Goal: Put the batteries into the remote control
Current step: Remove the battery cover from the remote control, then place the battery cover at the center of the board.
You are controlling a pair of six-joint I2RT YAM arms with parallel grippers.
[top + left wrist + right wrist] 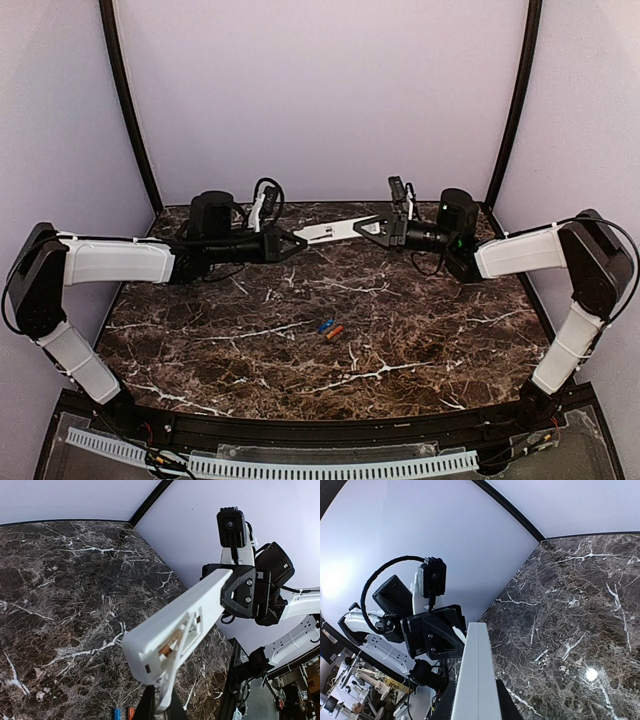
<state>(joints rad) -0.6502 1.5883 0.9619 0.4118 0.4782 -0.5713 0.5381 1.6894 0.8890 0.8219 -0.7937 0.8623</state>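
The left gripper pinches the battery cover and the right gripper clamps one end of the remote control, held in the air over the far part of the table. The blue battery and the orange battery lie side by side mid-table, well apart from it.

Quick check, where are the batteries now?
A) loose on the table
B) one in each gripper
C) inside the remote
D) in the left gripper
A: the blue battery and orange battery lie side by side on the table, apart from the remote.
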